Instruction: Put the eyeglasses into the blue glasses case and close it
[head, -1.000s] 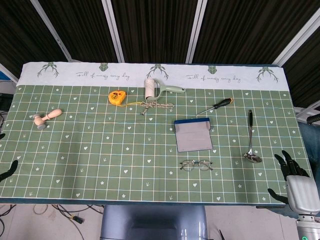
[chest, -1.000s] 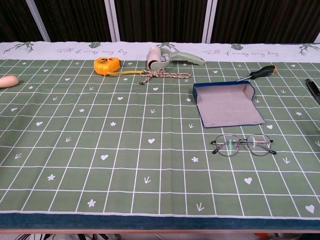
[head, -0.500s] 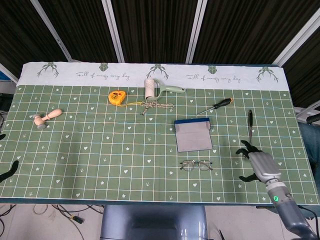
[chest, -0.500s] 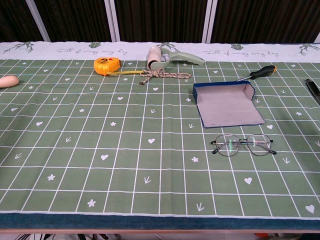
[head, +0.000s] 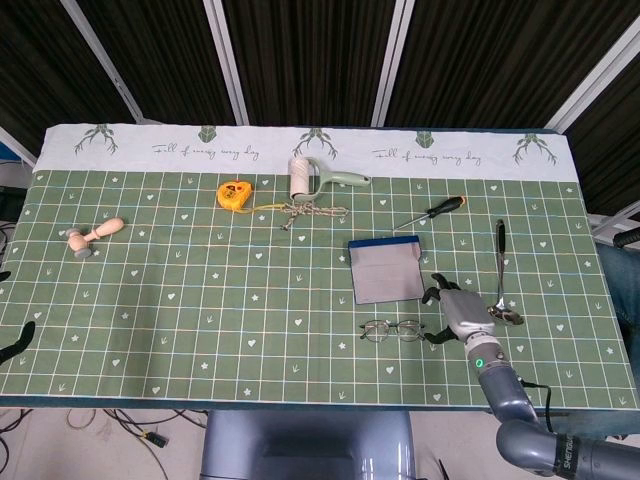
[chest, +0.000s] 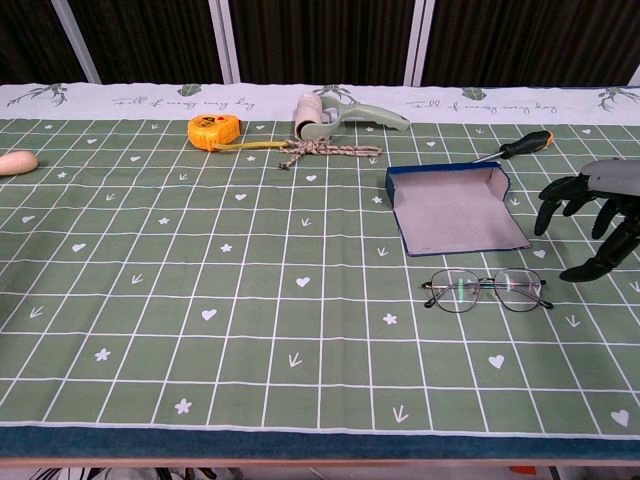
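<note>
The eyeglasses (head: 392, 329) (chest: 487, 290) lie lenses-up on the green mat, just in front of the blue glasses case (head: 386, 271) (chest: 455, 209). The case lies open, its grey lining up and its blue wall at the far side. My right hand (head: 460, 315) (chest: 597, 213) hovers to the right of the glasses and the case, fingers spread, holding nothing. It touches neither of them. My left hand (head: 14, 343) shows only as dark fingertips at the left edge of the head view, above the table.
A spoon (head: 501, 281) lies right of the right hand and a screwdriver (head: 433, 212) behind the case. Further back are a lint roller (head: 315, 177), a knotted rope (head: 312, 212) and a yellow tape measure (head: 235, 193). A wooden mallet (head: 93, 238) lies far left.
My right hand has come from the table's front right corner leftward over the mat, and now hangs right beside the glasses and the case. The objects have not moved.
</note>
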